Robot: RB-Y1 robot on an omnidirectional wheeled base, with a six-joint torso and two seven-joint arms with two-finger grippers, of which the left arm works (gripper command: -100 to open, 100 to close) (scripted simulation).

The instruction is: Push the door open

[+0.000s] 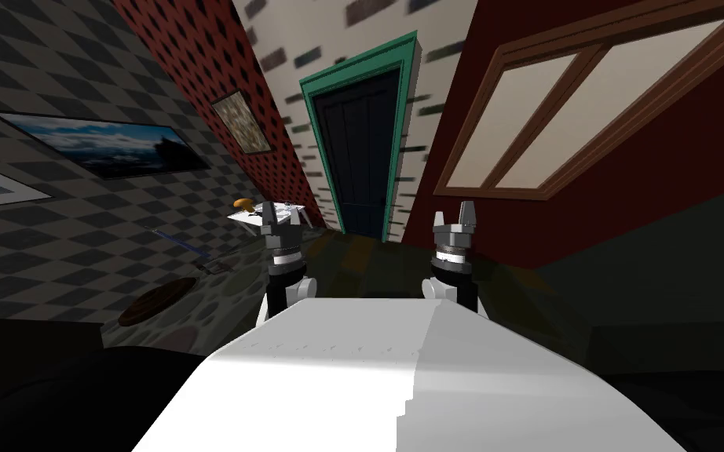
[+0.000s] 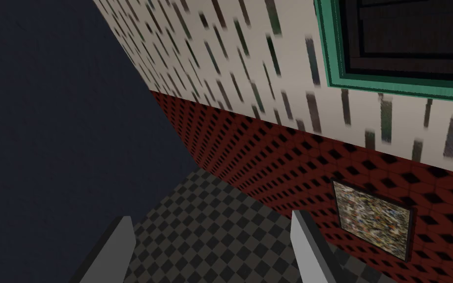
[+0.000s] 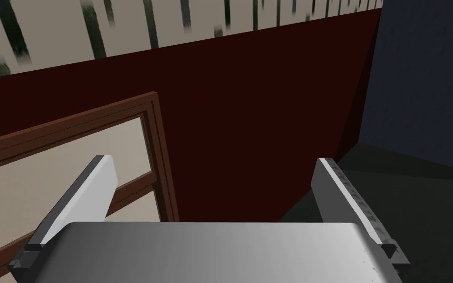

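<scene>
Door (image 1: pixel 356 157): dark, panelled, set in a green frame (image 1: pixel 400 133) at my 12 o'clock, at the far end of the passage. It appears to sit flush in the frame (I judge this from the head view). Both grippers are well apart from it.

Left gripper (image 1: pixel 280 213): raised ahead of me at 11 o'clock, fingers (image 2: pixel 117 248) apart. Its wrist camera takes in one corner of the frame and door.

Right gripper (image 1: pixel 455 213): raised at 1 o'clock, about level with the left, fingers (image 3: pixel 93 191) apart, pointing toward the dark red wall beside a brown-framed window (image 1: pixel 588 102).

Surroundings: a white counter (image 1: pixel 249 218) stands at 11 o'clock just beyond the left gripper, with a small orange item (image 1: pixel 243 204) on it. A picture (image 1: pixel 239 122) hangs on the red patterned wall above.
</scene>
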